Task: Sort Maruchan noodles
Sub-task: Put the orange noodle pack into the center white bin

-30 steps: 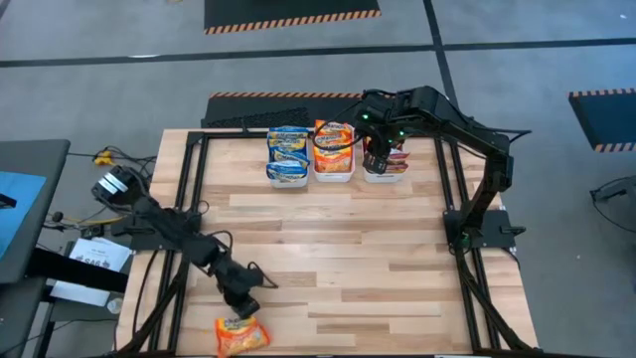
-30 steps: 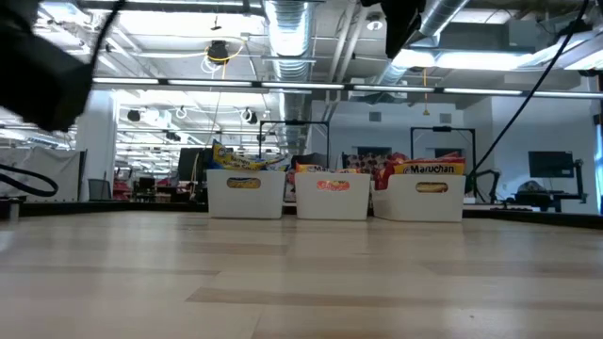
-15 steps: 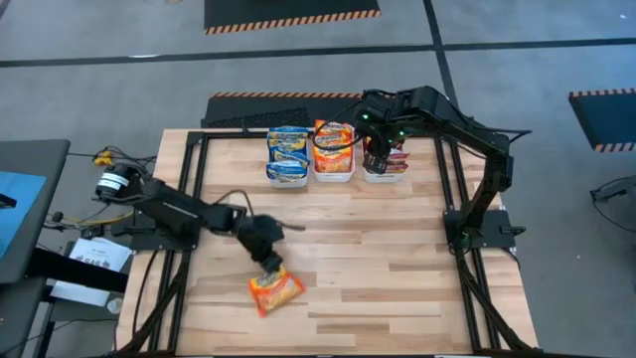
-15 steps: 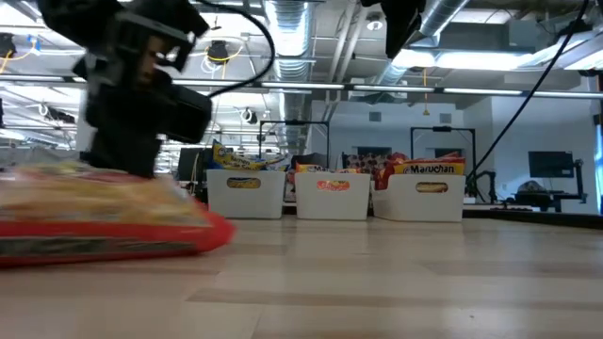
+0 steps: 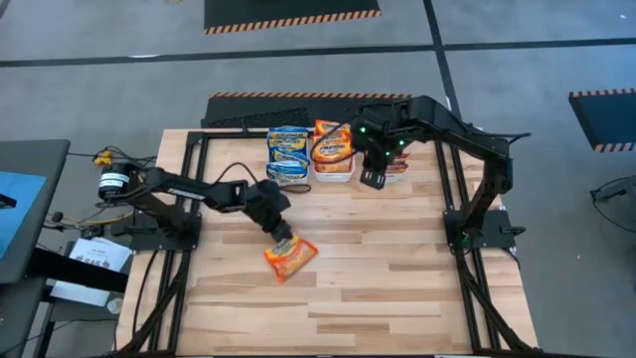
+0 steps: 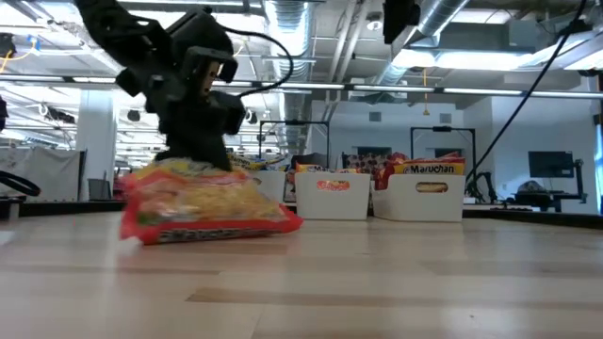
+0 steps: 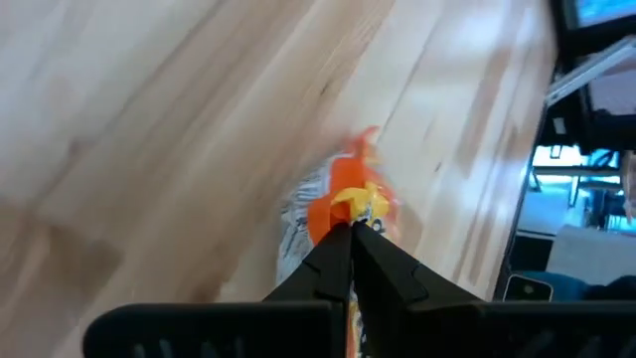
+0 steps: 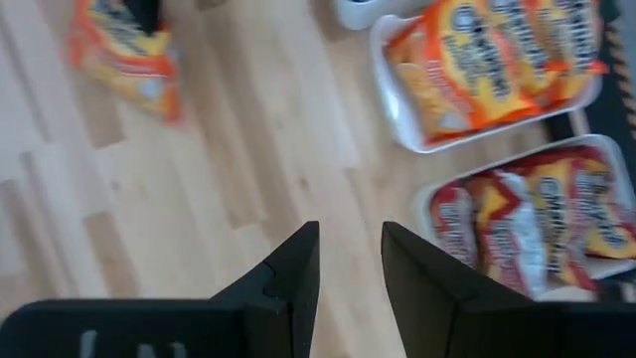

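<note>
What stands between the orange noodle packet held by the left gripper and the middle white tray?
Nothing visible. The left gripper, shut on the crinkly orange noodle packet, has only bare wooden table before the middle white tray. The right gripper hovers beside that tray.

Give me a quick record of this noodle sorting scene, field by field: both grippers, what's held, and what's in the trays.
left gripper: shut on the orange packet, over the middle of the table
orange packet: pinched at one edge, hanging from the left gripper
right gripper: open, empty, at the near edge of the trays
left tray: blue packets
middle tray: orange packets
right tray: dark red packets
table: light wood
</note>
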Tool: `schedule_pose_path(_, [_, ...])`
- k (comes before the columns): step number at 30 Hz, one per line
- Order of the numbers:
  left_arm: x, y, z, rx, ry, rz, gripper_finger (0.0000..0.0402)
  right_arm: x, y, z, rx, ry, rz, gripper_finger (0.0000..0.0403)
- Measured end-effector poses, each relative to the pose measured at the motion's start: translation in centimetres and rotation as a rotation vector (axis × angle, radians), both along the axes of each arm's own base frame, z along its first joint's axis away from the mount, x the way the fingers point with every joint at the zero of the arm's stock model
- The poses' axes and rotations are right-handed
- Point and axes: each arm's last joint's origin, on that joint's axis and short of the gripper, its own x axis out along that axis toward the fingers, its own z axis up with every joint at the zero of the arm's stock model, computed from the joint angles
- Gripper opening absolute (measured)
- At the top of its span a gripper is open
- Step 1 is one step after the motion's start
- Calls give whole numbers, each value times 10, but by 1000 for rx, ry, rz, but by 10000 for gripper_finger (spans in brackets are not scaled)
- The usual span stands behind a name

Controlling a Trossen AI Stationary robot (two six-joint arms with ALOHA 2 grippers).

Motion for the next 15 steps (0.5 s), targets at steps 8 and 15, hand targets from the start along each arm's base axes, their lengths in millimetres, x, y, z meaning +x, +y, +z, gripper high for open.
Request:
schedule_pose_path(8, [11,9,19,70,-95,-103,0,10,27,-3,38,-6,74,143])
schedule_pose_path(15, [11,8,20,94,-104,-166,0,36,46,-27,101,64,51,191])
